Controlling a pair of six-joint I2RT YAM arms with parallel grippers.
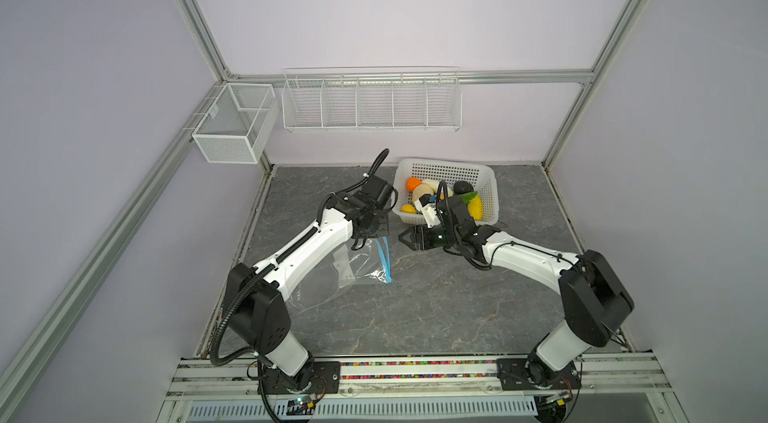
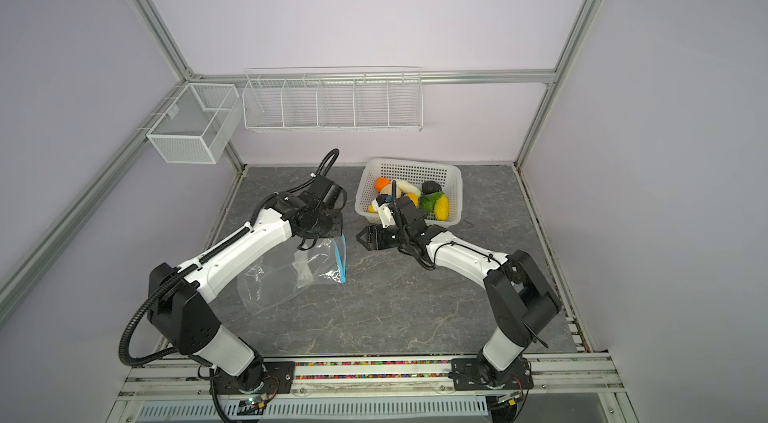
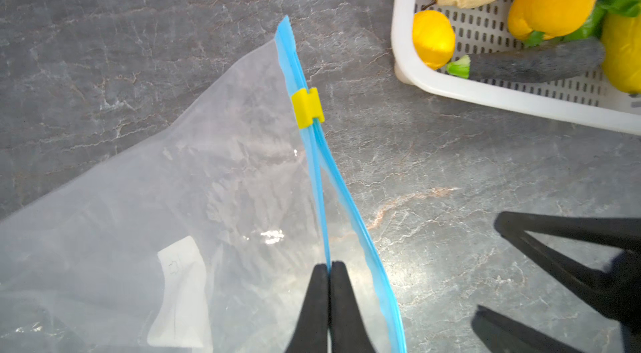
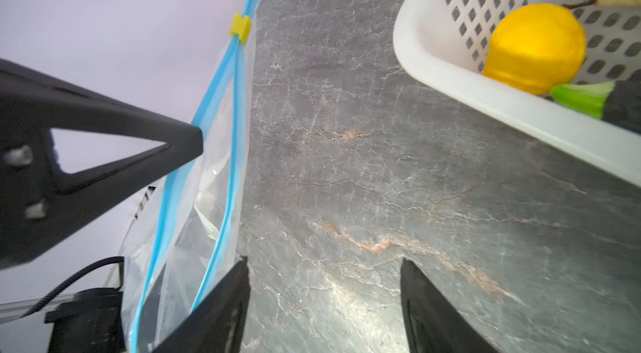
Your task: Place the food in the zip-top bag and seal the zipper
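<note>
While clamped at one zipper lip by the clenched left gripper, could slip free if tugged, collapsing the bag left of centre. Could miss the other lip with the spread, empty right gripper. Leaves food in the far basket.

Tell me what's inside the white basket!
Toy food: an orange ball, cream pieces, a dark lump, green leaves and yellow fruits. The right arm covers the white basket's middle in both top views, so anything under there is hidden.
</note>
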